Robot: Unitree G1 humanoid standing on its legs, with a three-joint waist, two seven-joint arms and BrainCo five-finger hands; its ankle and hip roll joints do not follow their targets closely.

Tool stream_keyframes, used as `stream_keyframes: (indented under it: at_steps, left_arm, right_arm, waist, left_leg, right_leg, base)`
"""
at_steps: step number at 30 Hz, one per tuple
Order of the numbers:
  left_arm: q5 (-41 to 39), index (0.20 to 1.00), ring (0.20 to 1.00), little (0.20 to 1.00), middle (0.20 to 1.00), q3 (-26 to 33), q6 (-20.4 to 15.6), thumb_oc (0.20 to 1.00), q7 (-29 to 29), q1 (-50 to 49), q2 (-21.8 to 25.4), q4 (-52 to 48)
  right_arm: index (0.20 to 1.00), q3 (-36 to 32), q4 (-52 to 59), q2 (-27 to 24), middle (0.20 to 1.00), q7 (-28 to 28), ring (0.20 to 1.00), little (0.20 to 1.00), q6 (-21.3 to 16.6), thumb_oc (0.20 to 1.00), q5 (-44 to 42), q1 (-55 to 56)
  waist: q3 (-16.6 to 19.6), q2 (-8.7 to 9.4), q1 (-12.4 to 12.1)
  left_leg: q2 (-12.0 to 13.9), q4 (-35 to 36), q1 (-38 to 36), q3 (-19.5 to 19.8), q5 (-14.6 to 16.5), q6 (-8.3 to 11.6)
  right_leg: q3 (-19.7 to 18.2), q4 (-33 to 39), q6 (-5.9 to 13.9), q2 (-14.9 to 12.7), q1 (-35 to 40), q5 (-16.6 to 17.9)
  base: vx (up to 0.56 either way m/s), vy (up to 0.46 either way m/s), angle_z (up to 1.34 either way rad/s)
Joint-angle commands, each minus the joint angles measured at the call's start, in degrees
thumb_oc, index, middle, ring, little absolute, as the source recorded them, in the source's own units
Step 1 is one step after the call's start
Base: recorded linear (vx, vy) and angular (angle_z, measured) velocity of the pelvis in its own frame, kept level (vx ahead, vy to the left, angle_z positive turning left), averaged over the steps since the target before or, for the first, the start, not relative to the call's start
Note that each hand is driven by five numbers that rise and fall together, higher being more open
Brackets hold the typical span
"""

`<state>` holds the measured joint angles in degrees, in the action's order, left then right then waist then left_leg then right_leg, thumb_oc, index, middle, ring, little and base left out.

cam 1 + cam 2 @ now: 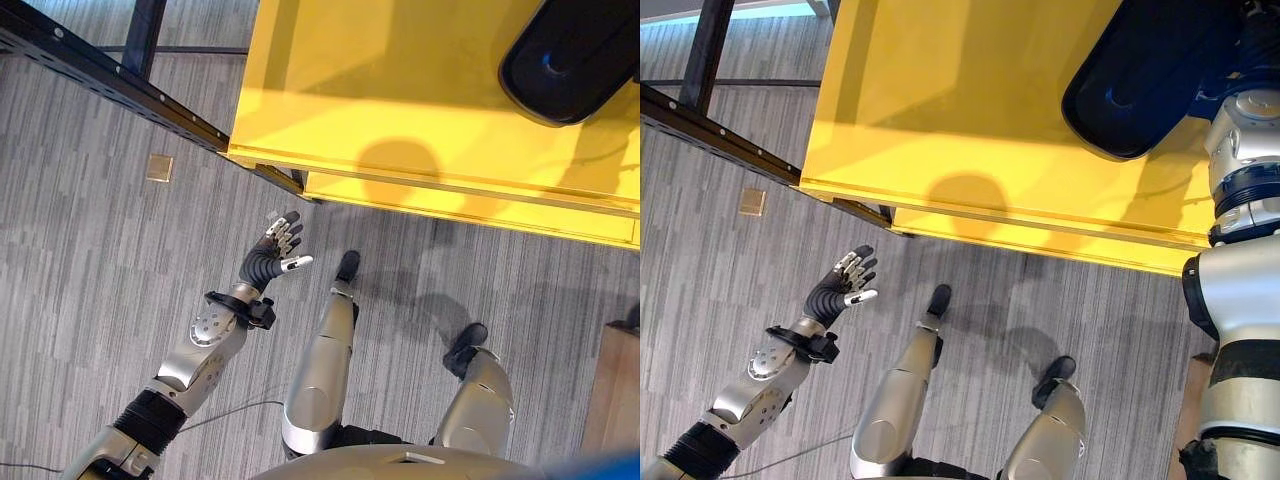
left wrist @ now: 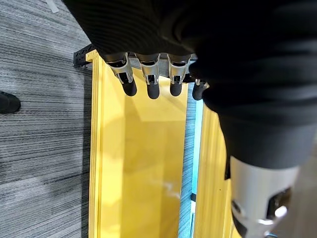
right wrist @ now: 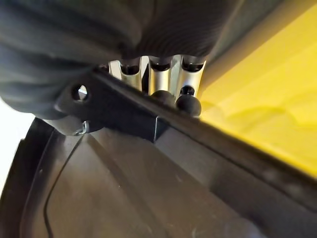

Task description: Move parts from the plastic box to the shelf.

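Placing seems to be the step in hand: the right robot hand [image 3: 163, 79] is curling its fingers over the rim of the black part [image 1: 570, 55], which is held just above the yellow shelf [image 1: 400, 90]. The left robot hand [image 1: 280, 245] is hanging below the shelf edge, relaxed and holding nothing. Next, I judge, the right fingers need releasing. The part's edge is cut off, and its shape is hard to make out.

The left hand [image 2: 148, 74], fingers loosely extended and empty, hangs over grey carpet [image 2: 44, 139].
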<state>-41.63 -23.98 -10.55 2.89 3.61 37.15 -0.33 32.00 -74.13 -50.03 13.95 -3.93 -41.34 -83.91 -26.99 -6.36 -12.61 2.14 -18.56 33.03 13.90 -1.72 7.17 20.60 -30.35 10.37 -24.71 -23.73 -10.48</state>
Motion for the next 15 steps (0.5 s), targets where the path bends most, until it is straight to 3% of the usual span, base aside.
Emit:
stream_keyframes:
  at_steps: [1, 15]
  left_arm:
    - [-0.29, 1.0, 1.0, 1.0, 1.0, 0.22, -3.35, 1.0, 0.64, 1.96, 0.26, -0.34]
    - [-0.17, 1.0, 1.0, 1.0, 1.0, 0.26, -4.05, 1.0, 1.33, 2.2, -0.17, -0.45]
  right_arm:
    - [0.2, 3.16, 1.68, -3.2, 0.2, 1.16, 0.2, 0.2, -3.33, 0.2, 2.77, -5.97]
    - [0.2, 5.57, 1.92, -1.56, 0.2, 0.93, 0.2, 0.2, -3.25, 0.2, 5.34, -7.15]
  waist:
    - [-0.03, 1.06, -0.41]
    - [-1.07, 1.01, -0.7]
  left_leg:
    - [-0.36, -2.6, 3.87, -3.62, 0.0, -3.42]
    - [-0.53, -2.75, 4.46, -3.69, -0.16, -3.52]
  right_leg:
    - [-1.33, -1.47, -4.28, 4.63, 2.34, -0.18]
    - [-1.46, -2.0, -4.39, 4.47, 1.67, -0.21]
  base:
    - [-0.01, -0.004, 0.07]
    - [0.0, 0.002, 0.01]
